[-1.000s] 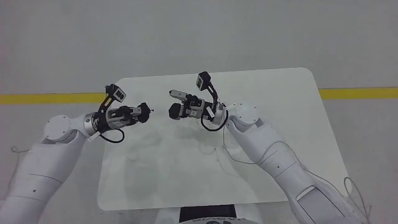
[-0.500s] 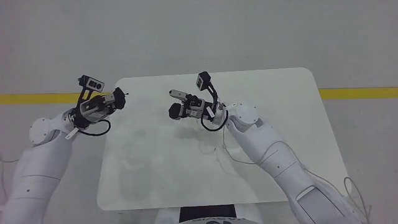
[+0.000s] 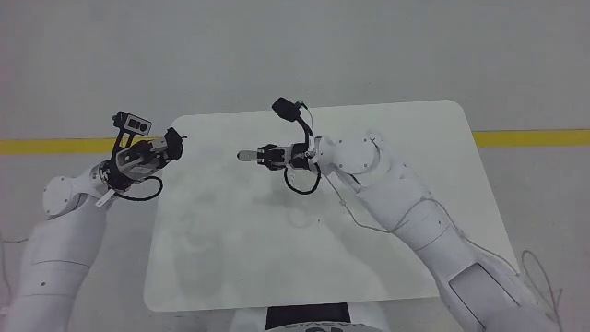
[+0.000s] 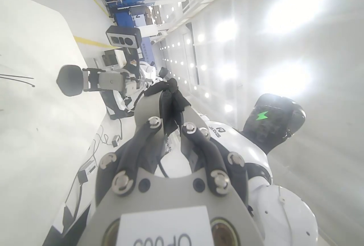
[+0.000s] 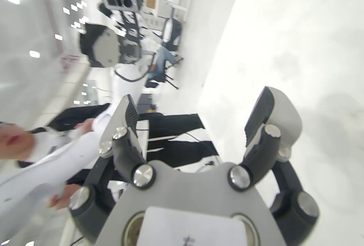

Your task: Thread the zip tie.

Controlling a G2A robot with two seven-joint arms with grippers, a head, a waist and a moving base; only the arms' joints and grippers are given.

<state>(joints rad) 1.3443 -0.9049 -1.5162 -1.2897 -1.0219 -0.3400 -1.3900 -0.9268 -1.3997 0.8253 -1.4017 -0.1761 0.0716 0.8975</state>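
Observation:
A thin black zip tie [image 4: 20,77] lies flat on the white table [image 3: 387,240], its small head at one end; a second thin black strand lies beside it. My left gripper [image 3: 175,143] hangs at the table's left edge with its dark fingers [image 4: 170,89] pressed shut, and I cannot make out anything between them. My right gripper [image 3: 244,156] is over the table left of centre, pointing toward the left gripper. Its two fingers stand wide apart with nothing between them [image 5: 196,99]. A gap of bare table separates the two grippers.
The table's rounded left edge [image 3: 161,194] runs just under the left gripper. A yellow floor line [image 3: 525,136] passes behind the table. The table's right half [image 3: 433,166] is bare white surface.
The left arm swung from over the table's left part out to its left edge, then stayed. The right gripper turned at the wrist and pushed further left.

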